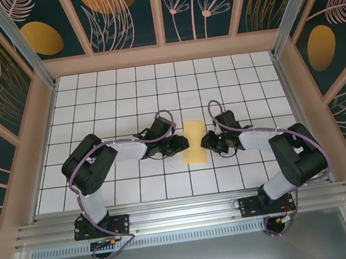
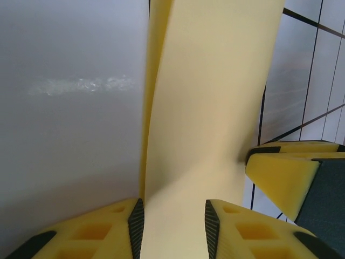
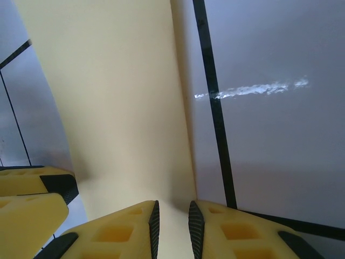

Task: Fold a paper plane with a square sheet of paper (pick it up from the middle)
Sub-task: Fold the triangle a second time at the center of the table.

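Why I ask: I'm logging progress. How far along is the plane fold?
Done: the square sheet of paper looks folded into a narrow strip. In hand: left hand and right hand flank it, paper between their fingers. Remaining: nose folds, wings; no dart yet.

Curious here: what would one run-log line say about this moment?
paper: folded narrow, on table | left pincer: open, astride its edge | right pincer: open, astride opposite edge

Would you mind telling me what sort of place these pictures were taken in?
Probably a robot test cell, not a home: the left arm and right arm are bolted to an aluminium rail, with a white grid-tiled floor and leaf-patterned wall panels enclosing it.
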Controlling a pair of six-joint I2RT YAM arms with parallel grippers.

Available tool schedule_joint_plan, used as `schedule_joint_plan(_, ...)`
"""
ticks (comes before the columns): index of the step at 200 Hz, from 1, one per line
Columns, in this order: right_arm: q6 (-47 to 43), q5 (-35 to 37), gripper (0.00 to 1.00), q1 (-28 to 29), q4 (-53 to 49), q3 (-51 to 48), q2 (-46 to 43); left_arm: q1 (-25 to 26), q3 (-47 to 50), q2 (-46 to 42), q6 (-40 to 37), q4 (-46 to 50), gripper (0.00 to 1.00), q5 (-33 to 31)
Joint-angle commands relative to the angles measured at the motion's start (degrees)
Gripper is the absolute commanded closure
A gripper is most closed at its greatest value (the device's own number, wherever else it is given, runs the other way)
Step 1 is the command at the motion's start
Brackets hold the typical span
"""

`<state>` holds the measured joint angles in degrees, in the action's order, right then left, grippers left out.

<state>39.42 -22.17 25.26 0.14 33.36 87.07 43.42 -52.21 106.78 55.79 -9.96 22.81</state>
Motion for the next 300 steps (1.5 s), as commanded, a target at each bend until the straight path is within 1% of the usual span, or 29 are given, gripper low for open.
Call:
schedule_joint_plan(1, 0.4, 0.7, 0.73, 0.5, -0.6, -2.2, 3.2, 0.0, -1.1, 1.1, -0.6, -0.7, 0.63, 2.4)
schedule_joint_plan(84, 0.3, 0.7, 0.73, 0.5, -0.5, -2.5, 3.6, -0.1, -0.2, -0.4, 1.2, -3.7, 0.64, 2.3)
schedule_joint_plan(112, 0.0, 0.0, 0.72, 0.5, 0.0, -2.5, 3.3, 0.0, -0.3, 0.2, 2.3, -6.3, 0.66, 4.0)
schedule_joint_plan(131, -0.1, -0.1, 0.71, 0.5, 0.5, -2.3, 3.0, 0.0, -1.4, 1.0, 2.7, -6.9, 0.67, 4.5)
schedule_joint_plan(178, -0.4, 0.0, 0.7, 0.5, 0.5, -1.7, 3.2, -0.2, -2.8, 2.1, 3.2, -7.0, 0.69, 3.0)
schedule_joint_plan(205, -0.8, -0.1, 0.7, 0.5, 0.9, -1.9, 3.2, -0.9, -3.2, 3.8, 3.0, -8.0, 0.66, 4.6)
schedule_joint_plan(209, -0.9, -0.2, 0.7, 0.4, 1.0, -1.9, 3.3, -0.9, -5.0, 4.1, 2.8, -7.8, 0.66, 4.9)
schedule_joint_plan(230, -1.1, -0.1, 0.7, 0.4, 1.0, -2.0, 3.2, -1.3, -7.6, 5.7, 1.4, -6.0, 0.66, 6.2)
schedule_joint_plan(260, -1.4, -0.2, 0.69, 0.3, 1.4, -2.4, 2.3, -1.6, -8.4, 6.7, 0.9, -5.0, 0.7, 6.1)
schedule_joint_plan(300, -1.6, 0.2, 0.66, 0.3, 1.3, -3.2, -1.6, -1.7, -8.0, 6.5, 0.7, -4.9, 0.83, 5.9)
